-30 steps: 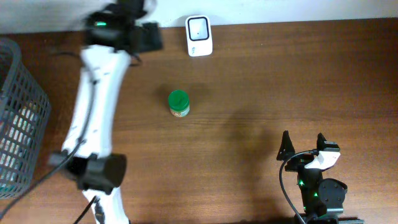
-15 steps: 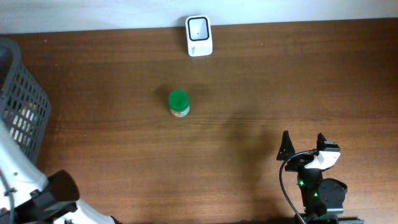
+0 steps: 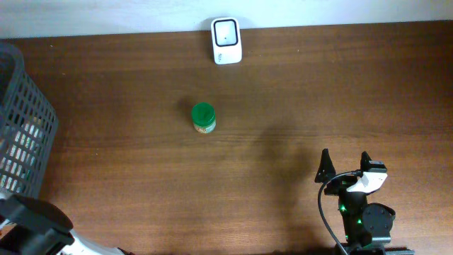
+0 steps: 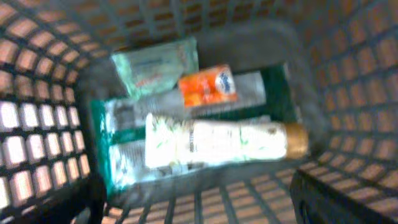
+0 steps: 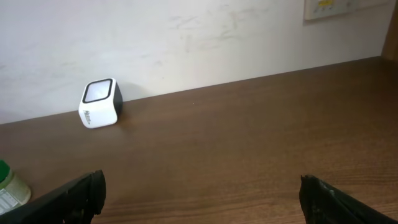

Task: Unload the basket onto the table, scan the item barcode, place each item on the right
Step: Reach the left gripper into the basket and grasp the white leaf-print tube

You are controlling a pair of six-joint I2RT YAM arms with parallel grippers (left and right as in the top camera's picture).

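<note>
Left fingers [image 4: 348, 199], right fingers [image 5: 342, 200] wide apart

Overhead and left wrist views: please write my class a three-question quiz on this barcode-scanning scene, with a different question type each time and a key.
1. True or false: the green-lidded jar stands inside the mesh basket.
2. Where is the white barcode scanner? A) at the far edge of the table, by the wall; B) in the basket; C) touching the jar.
3. Fill in: the white tube with a gold cap lies in the basket, below the open ___ gripper.

Key: 1: false, the jar stands on the table. 2: A. 3: left, meaning the left gripper.
</note>
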